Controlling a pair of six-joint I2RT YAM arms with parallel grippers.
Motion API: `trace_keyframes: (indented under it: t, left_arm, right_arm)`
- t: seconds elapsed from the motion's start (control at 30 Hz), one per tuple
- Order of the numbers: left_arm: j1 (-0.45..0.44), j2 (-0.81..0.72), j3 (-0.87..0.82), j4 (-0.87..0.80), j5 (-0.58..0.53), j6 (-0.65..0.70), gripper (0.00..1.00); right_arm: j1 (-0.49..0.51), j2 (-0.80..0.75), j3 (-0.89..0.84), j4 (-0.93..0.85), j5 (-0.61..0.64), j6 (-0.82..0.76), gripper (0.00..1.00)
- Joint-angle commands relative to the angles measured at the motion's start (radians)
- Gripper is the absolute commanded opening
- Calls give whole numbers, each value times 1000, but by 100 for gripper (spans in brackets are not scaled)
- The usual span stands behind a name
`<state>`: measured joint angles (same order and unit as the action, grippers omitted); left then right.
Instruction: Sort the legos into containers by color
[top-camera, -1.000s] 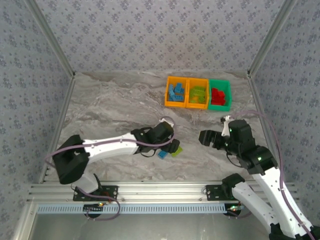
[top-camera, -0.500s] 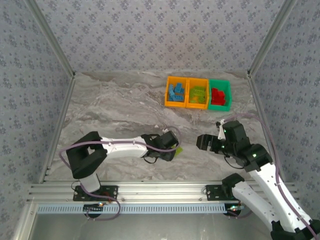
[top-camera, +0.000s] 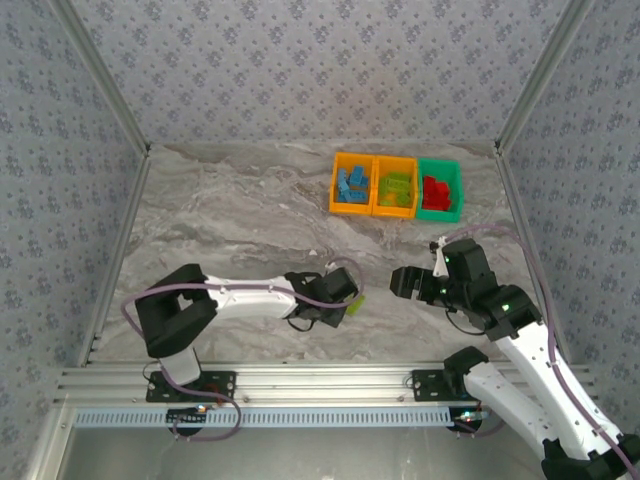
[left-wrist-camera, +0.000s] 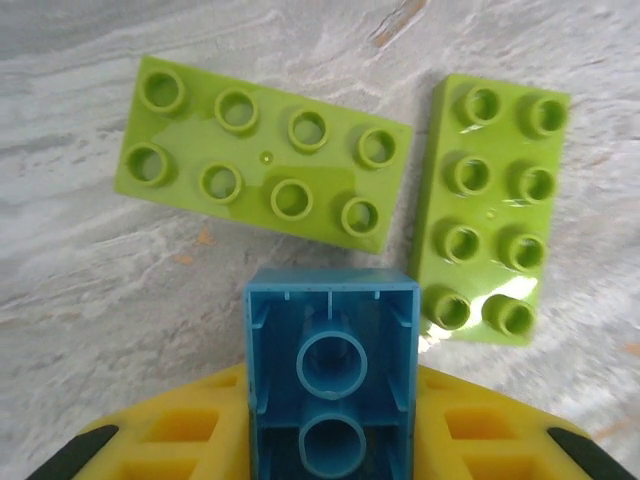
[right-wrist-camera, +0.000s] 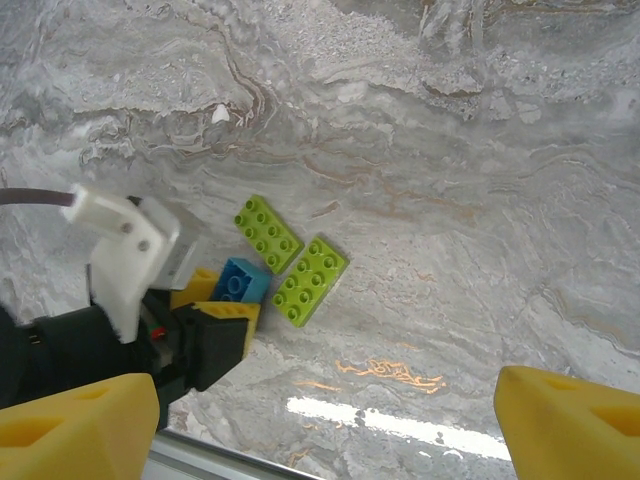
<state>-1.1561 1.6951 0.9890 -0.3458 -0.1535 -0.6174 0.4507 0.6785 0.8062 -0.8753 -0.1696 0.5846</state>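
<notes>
Blue brick sits clamped in left gripper pads, at 6 o'clock on table. Lift vert. first, clearing lime bricks just beside at 2 o'clock, then carry to orange bin w/ blues at 1 o'clock. Right gripper hangs spread, empty. Qty: 1 blue, 2 lime loose; 3 bins.

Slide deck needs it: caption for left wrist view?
Left tool closed on a blue brick; two lime green bricks lie studs-up on the table.
</notes>
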Motion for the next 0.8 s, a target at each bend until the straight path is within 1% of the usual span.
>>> trace_keyframes:
  t: [0.0,0.07,0.17,0.23,0.3,0.37,0.43,0.5,0.63,0.7,0.77]
  left_arm:
    - [8,-130,94,-41,-38,53,25]
    - [57,-122,169,-70,-66,90,24]
    - [155,-39,289,-63,-65,146,22]
    - [217,49,383,-46,-29,181,21]
    - [278,158,512,-58,-8,207,20]
    - [326,255,626,-59,-9,231,20]
    - [368,348,744,-57,-17,246,22]
    - [394,437,874,-76,-22,264,25]
    - [423,644,1214,-219,-34,315,31]
    - [423,718,1344,-267,-54,344,33]
    - [424,763,1425,-288,-55,358,36]
  right_arm:
    - [9,-11,-4,3,8,11,89]
    - [8,-13,-1,2,11,12,89]
    - [11,-30,-8,3,13,20,90]
    - [10,-43,-8,1,27,20,90]
    - [10,-50,3,-9,39,12,90]
    - [10,-52,19,-24,44,5,90]
    - [9,-53,27,-29,45,2,90]
    - [9,-56,34,-27,48,-4,90]
    - [8,-53,42,-13,65,-22,91]
    - [9,-46,41,-4,65,-28,91]
    - [8,-39,41,-2,62,-31,91]
